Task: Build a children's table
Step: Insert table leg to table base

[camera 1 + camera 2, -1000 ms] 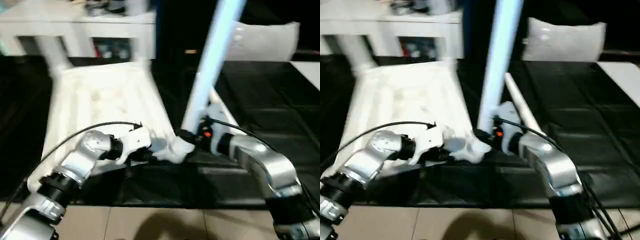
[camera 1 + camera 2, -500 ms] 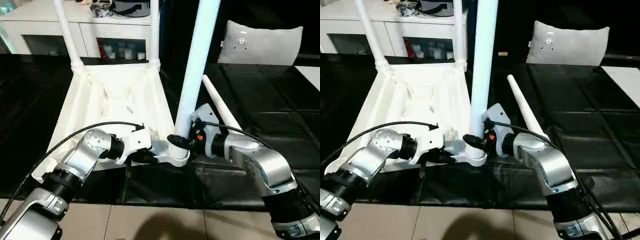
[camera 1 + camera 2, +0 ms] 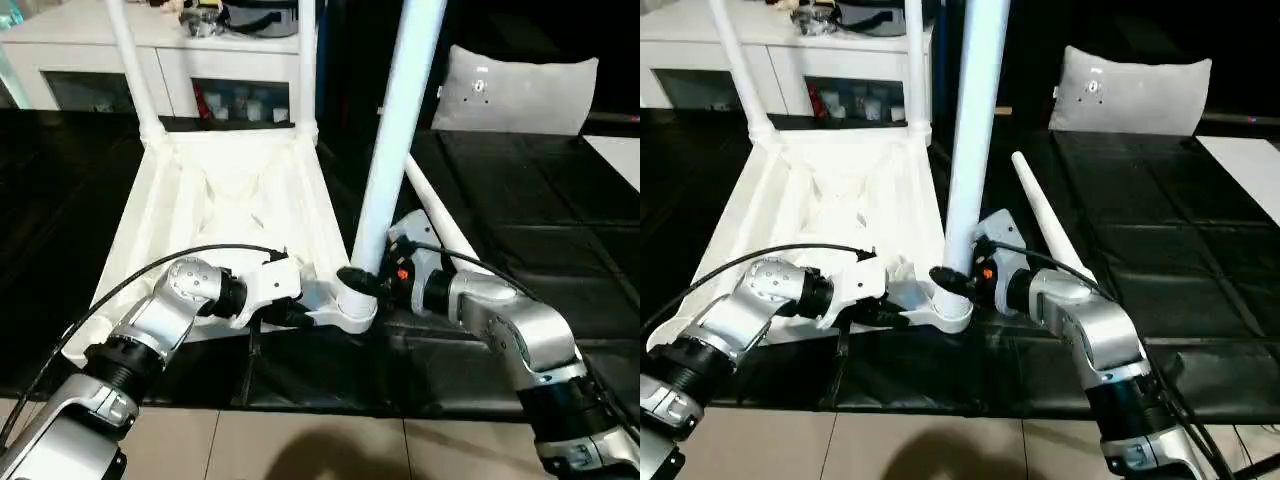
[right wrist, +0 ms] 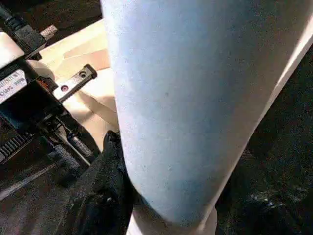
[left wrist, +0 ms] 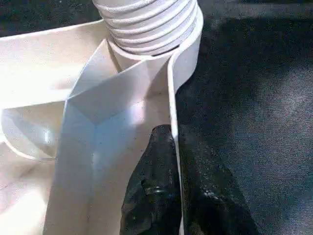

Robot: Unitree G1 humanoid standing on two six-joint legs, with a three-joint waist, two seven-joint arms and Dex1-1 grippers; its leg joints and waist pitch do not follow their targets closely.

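On the black mat (image 3: 560, 230), the upturned children's table (image 3: 225, 215) lies with two legs standing in its far corner sockets. At its near right corner the right gripper (image 3: 362, 282) pinches a third leg (image 3: 395, 160) just above the socket (image 3: 350, 308) — this leg now leans a touch more to the right than half a second ago. The left gripper (image 5: 177, 191), pressed together on the table's rim beside that socket, has not shifted. A fourth leg (image 3: 1045, 225) lies loose on the mat — no readable writing.

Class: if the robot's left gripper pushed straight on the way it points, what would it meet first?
Probably the round white plastic corner socket with the ribbed leg base; the left gripper pinches the tabletop's rim pointing there.
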